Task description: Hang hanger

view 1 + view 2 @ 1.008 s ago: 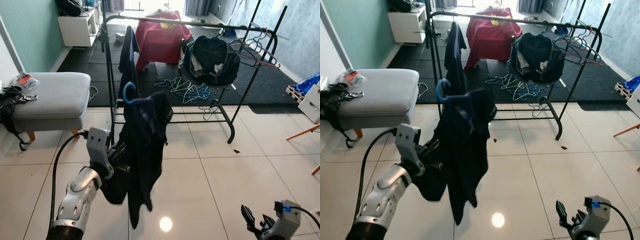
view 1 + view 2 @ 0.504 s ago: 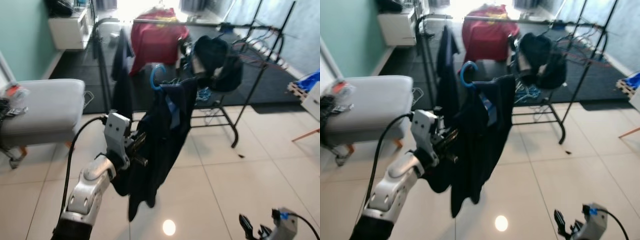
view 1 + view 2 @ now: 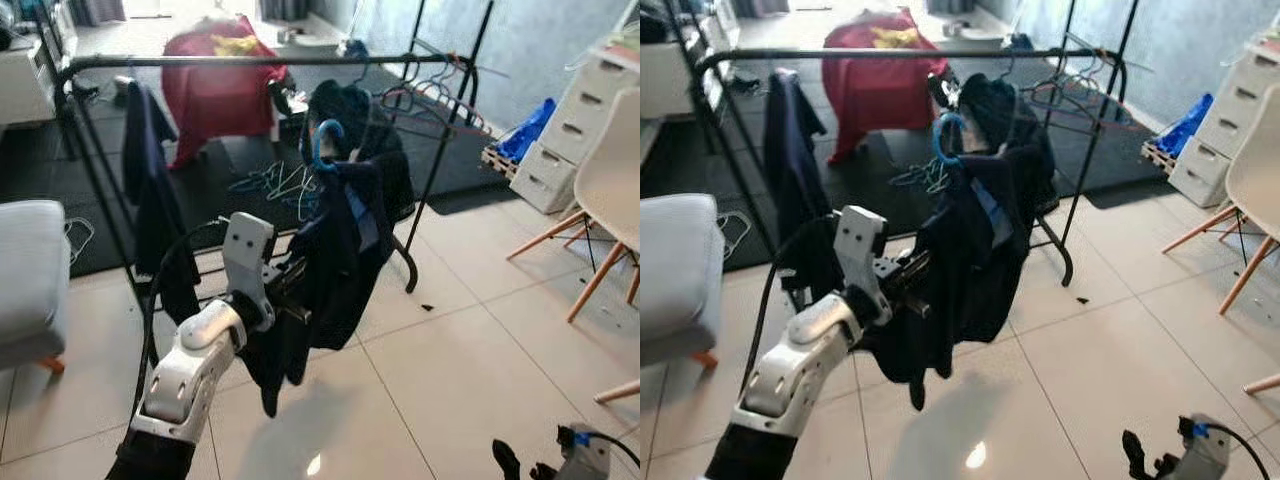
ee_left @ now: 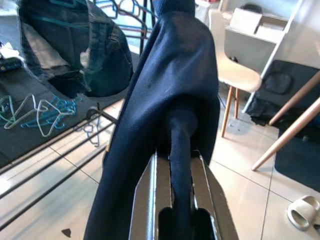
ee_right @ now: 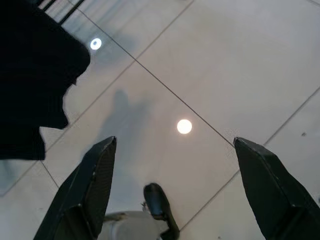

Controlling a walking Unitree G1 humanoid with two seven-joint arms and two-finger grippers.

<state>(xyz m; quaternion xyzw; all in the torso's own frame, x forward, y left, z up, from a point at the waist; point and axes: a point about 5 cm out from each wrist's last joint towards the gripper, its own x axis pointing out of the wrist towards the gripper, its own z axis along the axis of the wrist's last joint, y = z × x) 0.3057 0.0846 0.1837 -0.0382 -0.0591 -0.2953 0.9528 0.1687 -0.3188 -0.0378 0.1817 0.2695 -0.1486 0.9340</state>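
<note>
Head view: my left gripper (image 3: 285, 300) holds up a dark navy garment (image 3: 335, 255) on a blue hanger (image 3: 325, 143), just before the black rack (image 3: 250, 60).
Left wrist: fingers clamped on the fabric.
Right wrist: my right gripper (image 5: 175, 185) hangs with fingers spread.

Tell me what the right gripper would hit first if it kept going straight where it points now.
The right gripper hangs open, pointing down at the tiled floor. Nothing lies between, so it would likely meet bare tile first.

A blue-hooked hanger (image 3: 326, 143) draped with a dark navy garment (image 3: 335, 255) is held upright, just below the black rack rail (image 3: 250, 61).
</note>
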